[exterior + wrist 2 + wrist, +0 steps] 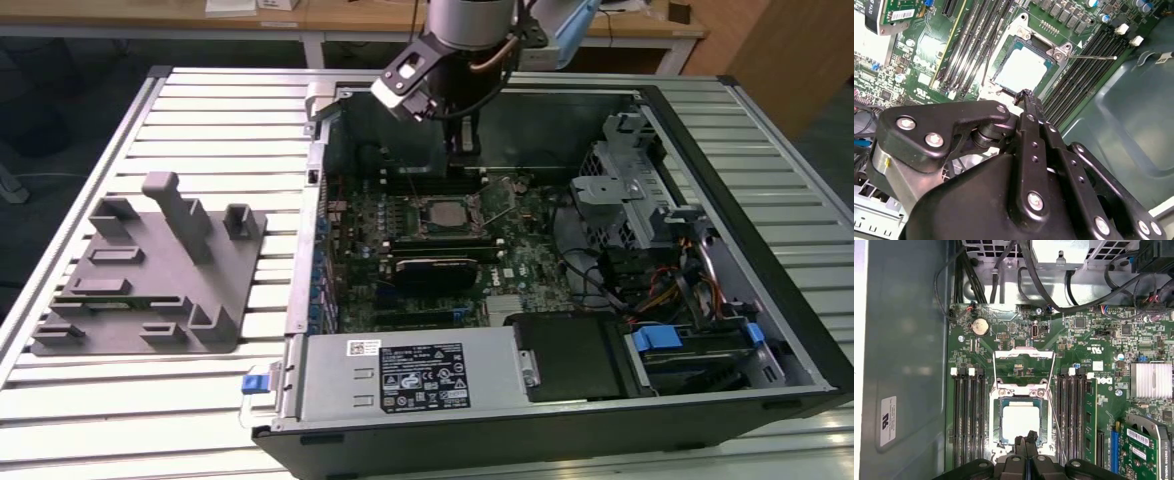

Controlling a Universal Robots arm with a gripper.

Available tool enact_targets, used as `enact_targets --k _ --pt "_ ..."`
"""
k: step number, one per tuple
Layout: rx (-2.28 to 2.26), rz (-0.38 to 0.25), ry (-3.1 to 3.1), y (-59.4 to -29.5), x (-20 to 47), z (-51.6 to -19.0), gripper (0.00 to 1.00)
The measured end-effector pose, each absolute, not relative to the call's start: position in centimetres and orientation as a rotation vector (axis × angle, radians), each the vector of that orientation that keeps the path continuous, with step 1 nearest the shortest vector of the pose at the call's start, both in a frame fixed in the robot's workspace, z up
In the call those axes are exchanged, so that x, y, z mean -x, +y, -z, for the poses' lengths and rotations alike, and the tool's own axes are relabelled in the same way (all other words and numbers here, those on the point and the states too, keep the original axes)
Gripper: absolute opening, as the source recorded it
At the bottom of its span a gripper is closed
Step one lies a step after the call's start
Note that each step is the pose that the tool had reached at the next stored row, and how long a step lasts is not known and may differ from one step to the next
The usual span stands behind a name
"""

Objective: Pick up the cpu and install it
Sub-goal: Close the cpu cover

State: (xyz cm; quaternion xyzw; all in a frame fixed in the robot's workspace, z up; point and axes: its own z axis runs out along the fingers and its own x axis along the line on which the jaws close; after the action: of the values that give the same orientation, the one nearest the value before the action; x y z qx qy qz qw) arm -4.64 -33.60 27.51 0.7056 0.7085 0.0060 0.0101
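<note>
The cpu [1021, 421] lies flat in its socket [995, 396], close beneath the gripper [1028, 436], whose fingers are pinched together on nothing.

The cpu [1021, 421] lies in the socket [996, 412], below the pincer [1029, 438].

Slatted metal table [200, 110], wooden desk [347, 15] behind. On the table an open computer case [787, 300]: green motherboard [534, 265] inside, silver power supply [407, 375], drive cage [627, 190] toward the exterior view's right. Grey fixture plate [147, 290] with upright pegs lies beside the case, on the exterior view's left. First wrist view: coin battery [980, 326], finned heatsink [1151, 380], black memory slots [968, 415].
</note>
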Motion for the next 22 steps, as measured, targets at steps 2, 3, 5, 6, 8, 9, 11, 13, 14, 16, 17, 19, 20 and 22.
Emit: enact_targets --k 2,3,5,6,8,9,11,13,14,16,17,19,20,22 --pt "-2.202 -0.019 2.212 -33.6 4.6 -27.7 0.11" --pt "-2.202 -0.019 2.212 -33.6 4.6 -27.7 0.11" --pt "-2.202 -0.019 2.212 -33.6 4.6 -27.9 0.11" --pt "-2.202 -0.019 2.212 -33.6 4.6 -27.9 0.11" --pt "-2.202 -0.019 2.212 -33.6 4.6 -28.0 0.11" --pt "-2.202 -0.019 2.212 -33.6 4.6 -28.1 0.11" --pt "-2.202 -0.019 2.212 -33.6 4.6 -28.2 0.11" --pt "-2.202 -0.019 2.212 -33.6 4.6 -28.3 0.11" --pt "-2.202 -0.019 2.212 -33.6 4.6 -28.4 0.11" --pt "-2.202 -0.019 2.212 -33.6 4.6 -28.5 0.11" --pt "-2.202 -0.019 2.212 -33.6 4.6 -28.6 0.11" --pt "-2.202 -0.019 2.212 -33.6 4.6 -28.6 0.11" --pt "-2.203 -0.019 2.212 -33.6 4.6 -28.6 0.11" --pt "-2.202 -0.019 2.212 -33.6 4.6 -28.6 0.11"
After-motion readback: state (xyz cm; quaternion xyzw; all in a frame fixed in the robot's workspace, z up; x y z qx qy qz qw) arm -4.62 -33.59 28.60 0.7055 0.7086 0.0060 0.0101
